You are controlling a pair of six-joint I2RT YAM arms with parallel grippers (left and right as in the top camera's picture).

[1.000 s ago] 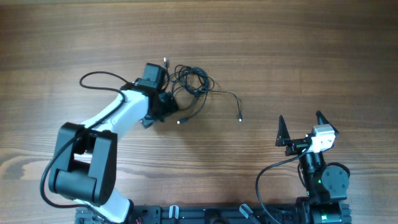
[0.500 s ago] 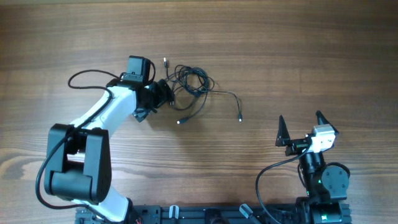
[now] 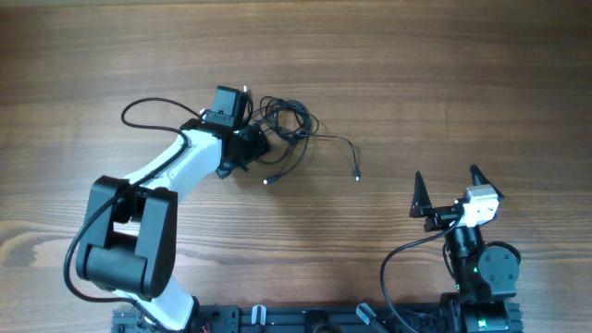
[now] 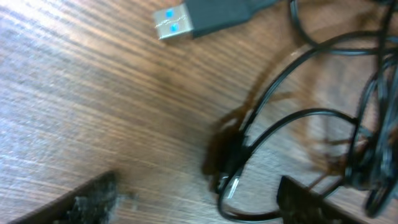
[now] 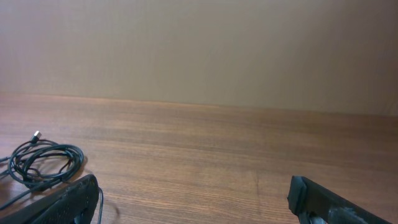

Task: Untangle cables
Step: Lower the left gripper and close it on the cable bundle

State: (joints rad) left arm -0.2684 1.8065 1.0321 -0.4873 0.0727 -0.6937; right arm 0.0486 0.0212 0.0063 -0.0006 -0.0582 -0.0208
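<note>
The cables are thin black cords knotted in a loose bundle at the table's upper middle, with one strand trailing right to a small plug and another down to a plug. My left gripper is open at the bundle's left edge. In the left wrist view its fingers straddle a cable loop, and a silvery USB plug lies beyond. My right gripper is open and empty near the front right. The bundle shows far left in the right wrist view.
The wooden table stretches around the bundle. The left arm's thicker black cable loops out to the left of its wrist. The right arm's base stands at the front right edge.
My left gripper swung left away from the bundle, then came back right to its left edge. The cables and the right arm have not visibly moved.
</note>
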